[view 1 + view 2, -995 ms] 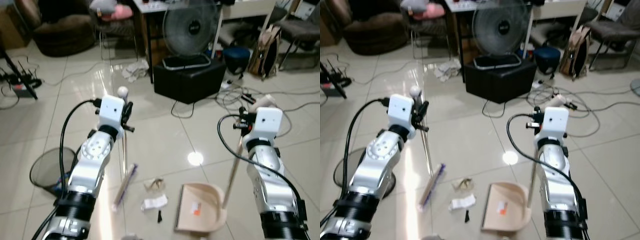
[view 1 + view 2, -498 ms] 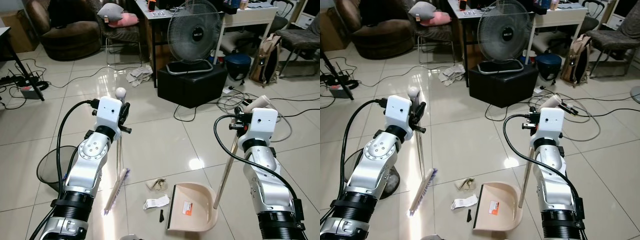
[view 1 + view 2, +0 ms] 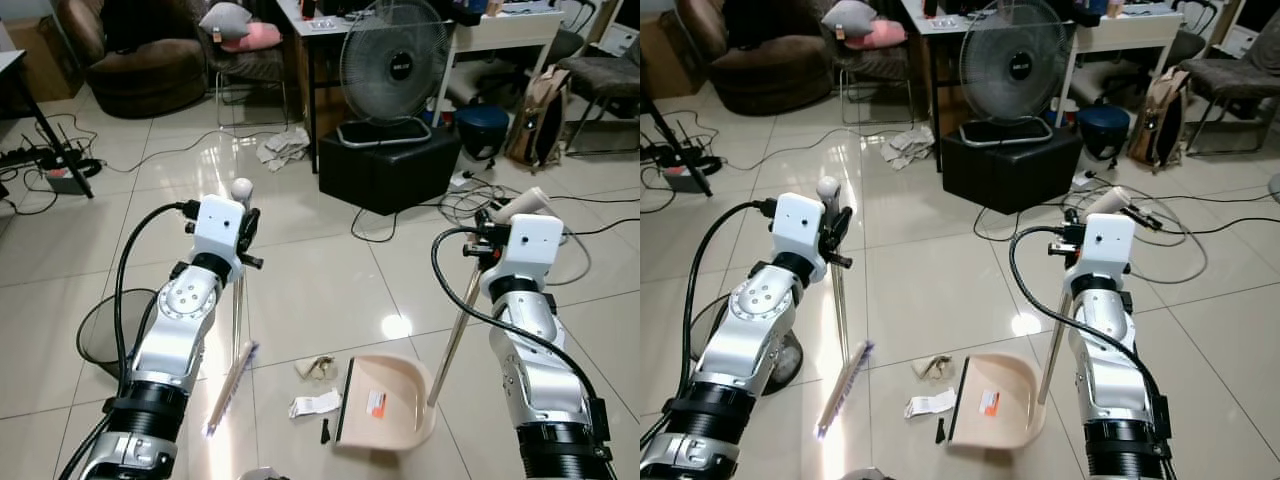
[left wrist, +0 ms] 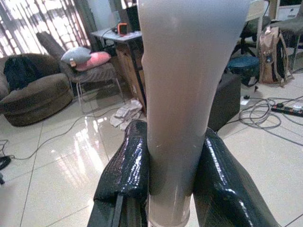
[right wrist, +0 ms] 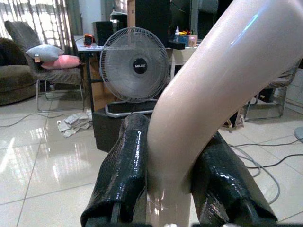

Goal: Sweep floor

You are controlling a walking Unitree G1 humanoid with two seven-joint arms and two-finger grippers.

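The beige plastic dustpan (image 3: pixel 392 402) lies on the floor, its handle clamped in the right gripper (image 5: pixel 163 189), the left gripper (image 4: pixel 173 189) clamps the broom (image 3: pixel 232 375); crumpled paper scraps (image 3: pixel 314 403) remain unswept.

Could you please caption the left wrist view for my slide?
Left tool clamps the grey broom handle, sofa behind.

Bright, even daylight; sharp head views. Glare streaks the glossy pale tiled floor (image 3: pixel 330 290), with one round hotspot. Wrist views blur the nearest handles; curtained windows glow.
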